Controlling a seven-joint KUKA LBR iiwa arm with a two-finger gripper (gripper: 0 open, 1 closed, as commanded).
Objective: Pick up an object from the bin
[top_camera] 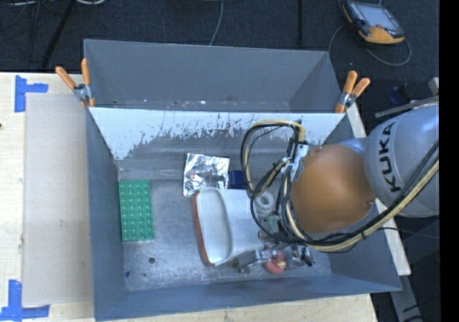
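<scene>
My gripper (259,257) is low in the bin's front right part, mostly hidden under the arm's wrist. A small red thing (275,265) lies right against it on the bin floor. Just to its left a white oval dish with a brown rim (212,227) lies tilted on its side, close to or touching the gripper. Whether anything sits in the gripper cannot be made out.
A crumpled silver foil piece (205,172) lies behind the dish, with a small blue thing (237,179) beside it. A green studded plate (136,210) lies flat at the left. The arm with its orange cover and cables hangs over the right side.
</scene>
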